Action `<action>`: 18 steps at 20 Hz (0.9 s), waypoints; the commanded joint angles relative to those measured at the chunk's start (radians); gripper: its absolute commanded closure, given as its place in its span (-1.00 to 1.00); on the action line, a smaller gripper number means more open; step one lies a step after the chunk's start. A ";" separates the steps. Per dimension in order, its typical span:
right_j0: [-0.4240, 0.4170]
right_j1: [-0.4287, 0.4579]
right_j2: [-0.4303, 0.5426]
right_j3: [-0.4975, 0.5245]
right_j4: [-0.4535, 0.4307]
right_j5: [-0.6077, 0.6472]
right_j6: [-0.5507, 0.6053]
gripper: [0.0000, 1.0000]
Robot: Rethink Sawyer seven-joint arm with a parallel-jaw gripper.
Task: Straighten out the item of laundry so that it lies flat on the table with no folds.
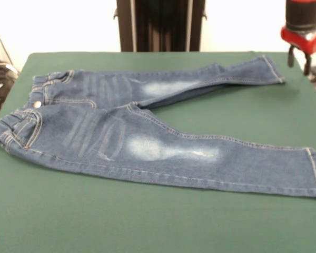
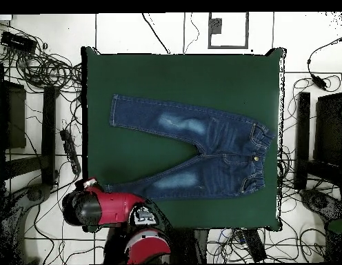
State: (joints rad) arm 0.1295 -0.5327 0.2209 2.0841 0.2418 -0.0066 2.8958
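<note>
On green table (image 1: 158,221), jeans (image 1: 147,142) spread flat, no legible labels

Jeans (image 1: 121,137) dark blue, whitish thigh patches, tan stitching; table (image 1: 147,221) dark green

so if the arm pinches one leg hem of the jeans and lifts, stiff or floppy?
Probably floppy: the jeans lie limp on the table, with soft creases near the waistband. Lifted by one hem, the rest would likely hang and drag. Pushed, the denim would more likely bunch than slide on the cloth surface.
</note>
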 commanded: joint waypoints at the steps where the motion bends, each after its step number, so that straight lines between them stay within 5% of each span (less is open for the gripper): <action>1: 0.073 0.157 -0.100 -0.233 0.091 -0.035 0.065 -1.00; 9: 0.122 0.055 -0.354 -0.240 0.019 0.219 -0.004 -1.00; 18: 0.001 -0.176 -0.302 -0.160 -0.083 0.421 -0.048 -1.00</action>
State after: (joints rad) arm 0.1945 -0.5916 -0.0696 1.9516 0.1933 0.2633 2.8958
